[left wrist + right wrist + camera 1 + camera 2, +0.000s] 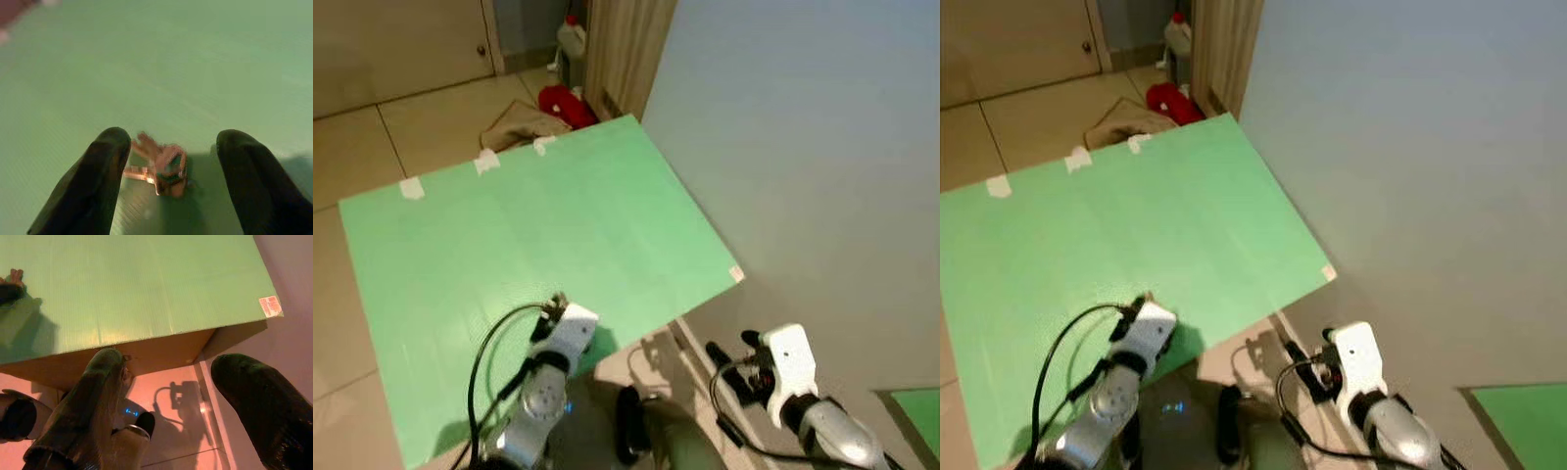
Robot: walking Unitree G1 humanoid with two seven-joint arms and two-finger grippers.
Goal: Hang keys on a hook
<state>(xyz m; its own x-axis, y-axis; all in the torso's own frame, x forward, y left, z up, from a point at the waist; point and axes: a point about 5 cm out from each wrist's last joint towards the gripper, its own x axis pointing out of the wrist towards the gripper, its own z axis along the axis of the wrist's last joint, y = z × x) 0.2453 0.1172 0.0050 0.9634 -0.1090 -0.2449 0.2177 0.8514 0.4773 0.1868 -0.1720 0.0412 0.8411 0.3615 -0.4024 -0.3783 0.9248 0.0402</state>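
Your left gripper (168, 161) straddles the keys (159, 169) at 6 o'clock, spread wide to grab them (right gripper (195, 396) gapes idle).

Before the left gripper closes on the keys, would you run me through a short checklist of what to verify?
1. Keys lie between the left gripper's fingers: ok.
2. Left gripper open wide enough to straddle them: ok.
3. Keys rest flat on the green table, nothing else crowding them: ok.
4. Fingertips down at key level: cannot tell; the left wrist view is blurred.
5. Right gripper clear of the pick, open, beyond the table edge above the floor: ok.
6. Hook located for the hang: cannot tell; the wall beside the table looks bare.
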